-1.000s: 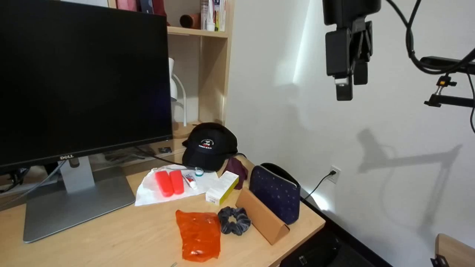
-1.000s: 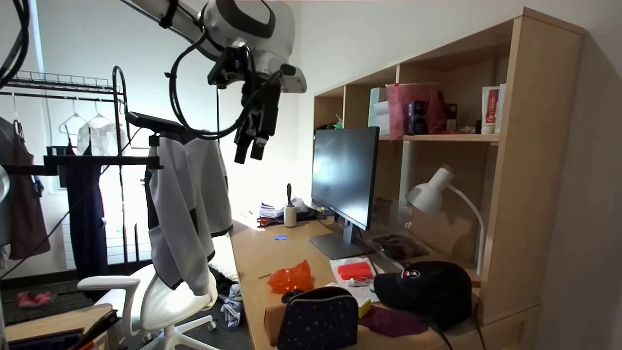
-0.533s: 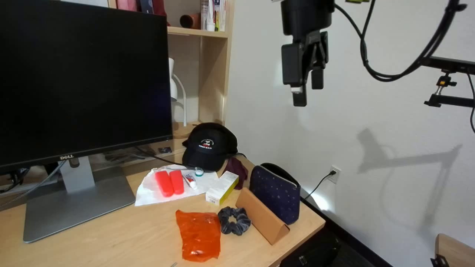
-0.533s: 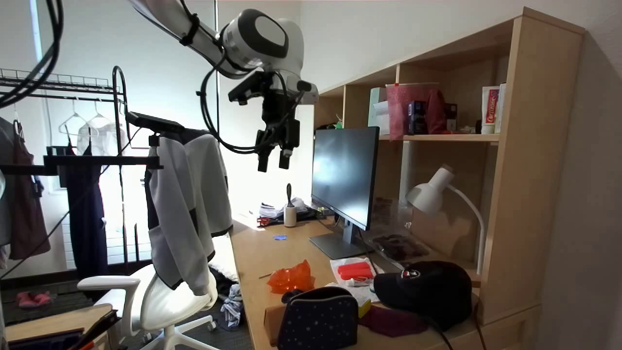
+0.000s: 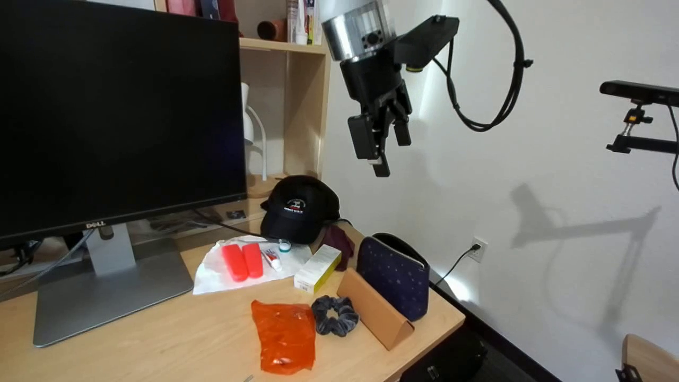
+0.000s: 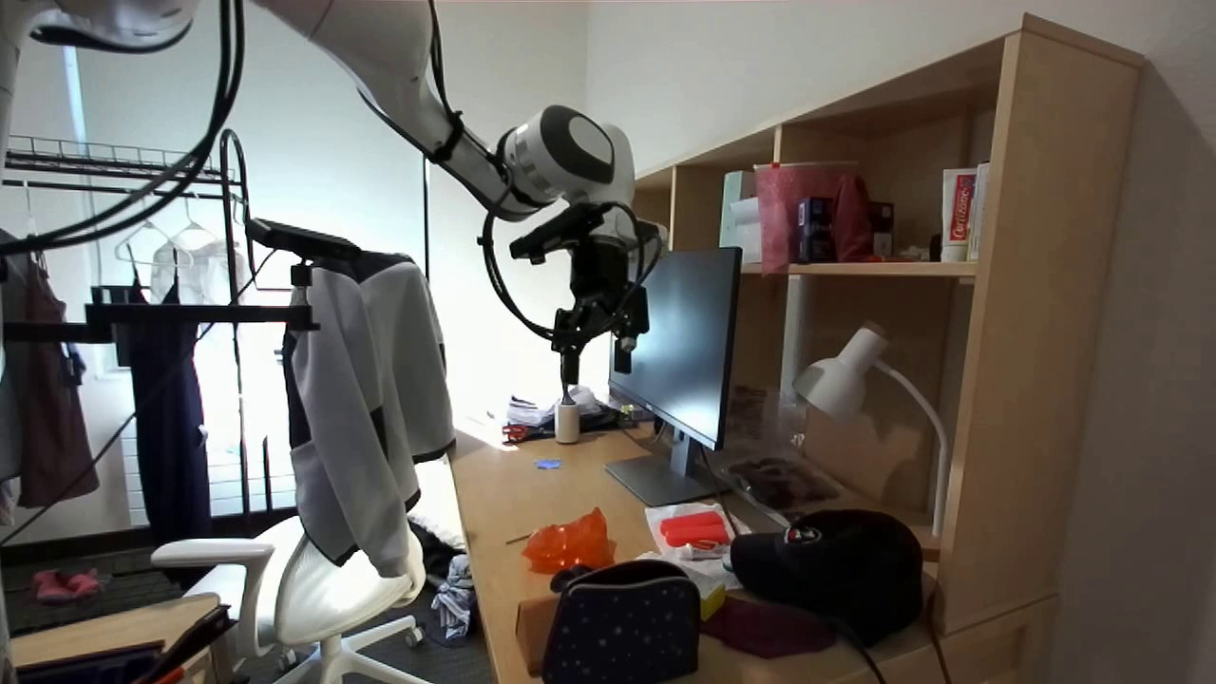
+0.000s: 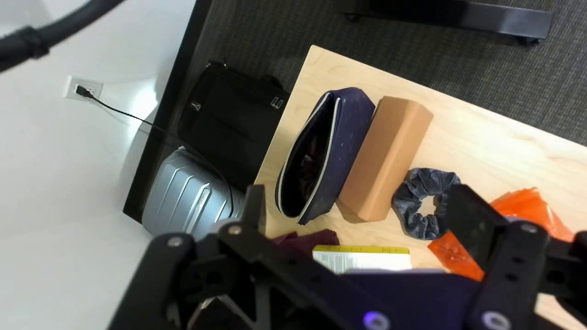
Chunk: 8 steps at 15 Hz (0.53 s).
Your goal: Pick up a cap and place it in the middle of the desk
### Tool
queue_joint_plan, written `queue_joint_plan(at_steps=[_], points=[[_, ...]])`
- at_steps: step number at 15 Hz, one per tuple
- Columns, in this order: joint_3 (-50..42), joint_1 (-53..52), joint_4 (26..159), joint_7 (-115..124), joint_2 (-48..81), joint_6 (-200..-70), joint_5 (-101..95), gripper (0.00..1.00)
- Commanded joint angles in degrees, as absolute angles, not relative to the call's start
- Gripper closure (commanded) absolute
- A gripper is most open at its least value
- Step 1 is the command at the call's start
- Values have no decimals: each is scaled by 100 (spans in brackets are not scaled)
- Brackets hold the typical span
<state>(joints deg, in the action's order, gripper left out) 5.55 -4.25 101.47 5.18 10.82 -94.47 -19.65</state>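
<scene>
The cap shows in both exterior views. The light tan desk shows in both exterior views and in the wrist view. The cap, black with a small logo, lies at the desk's back corner by the shelf, and also shows in an exterior view. My gripper hangs high above the desk, slightly tilted, fingers downward. It is also in an exterior view. In the wrist view its fingers are wide apart with nothing between them.
A monitor and a shelf unit stand along the desk's back. A dark blue pouch, brown case, scrunchie, orange bag and white-yellow box lie near the desk's end. A lamp stands beside the shelf.
My gripper has moved left and lower in an exterior view, rightward and down in an exterior view, coming over the desk area and tilting a little. The objects on the desk have not moved.
</scene>
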Motion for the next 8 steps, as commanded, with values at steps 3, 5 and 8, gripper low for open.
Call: queue_joint_plan(at_steps=[3,5,8], points=[[367,-404,9741,71,1694,-9571,-1949,0],[331,-466,9879,272,1595,-9540,-1957,0],[307,-458,9848,230,1643,-9565,-1956,0]])
